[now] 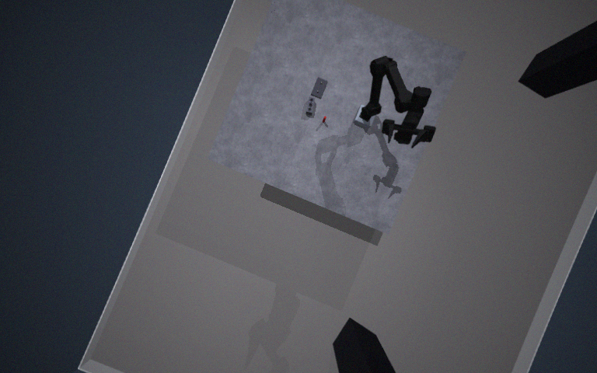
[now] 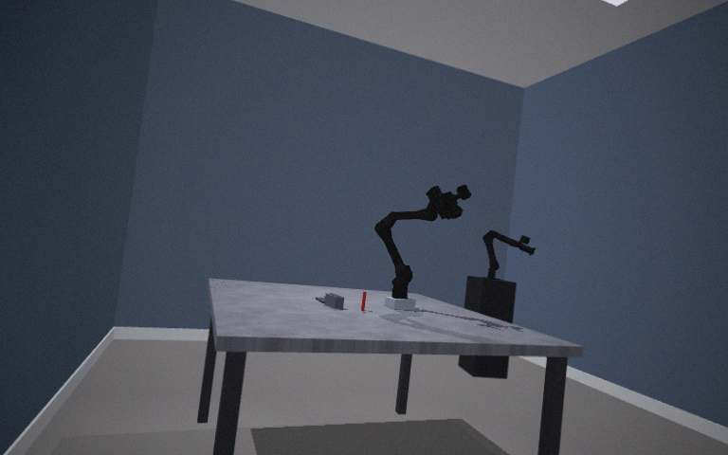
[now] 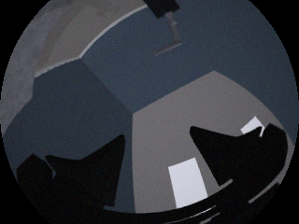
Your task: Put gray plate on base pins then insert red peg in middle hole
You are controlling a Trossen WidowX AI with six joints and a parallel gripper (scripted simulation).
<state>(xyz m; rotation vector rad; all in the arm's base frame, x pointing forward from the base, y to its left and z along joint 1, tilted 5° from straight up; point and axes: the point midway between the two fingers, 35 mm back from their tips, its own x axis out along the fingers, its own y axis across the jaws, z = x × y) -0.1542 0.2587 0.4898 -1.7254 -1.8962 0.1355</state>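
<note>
pincer [image 1: 400,144] [image 2: 460,202] [image 3: 159,134] wide open, raised above the desk [image 1: 273,144] [image 2: 268,316], nothing between its fingers.
well apart from it, the red peg [image 1: 324,119] [image 2: 364,301] stands upright near the gray plate [image 1: 309,107] [image 2: 334,301], which sits beside the two-pin base [image 1: 319,88] [image 2: 318,299], off its pins.

Above its pale, boxy base block [image 1: 359,113] [image 2: 400,303], the slim, matte black jointed arm [image 1: 400,86] [image 2: 393,250] has rounded joints and tapered, pointed black fingers [image 1: 419,137].

Gray plate partly hidden behind base in exterior view
</note>
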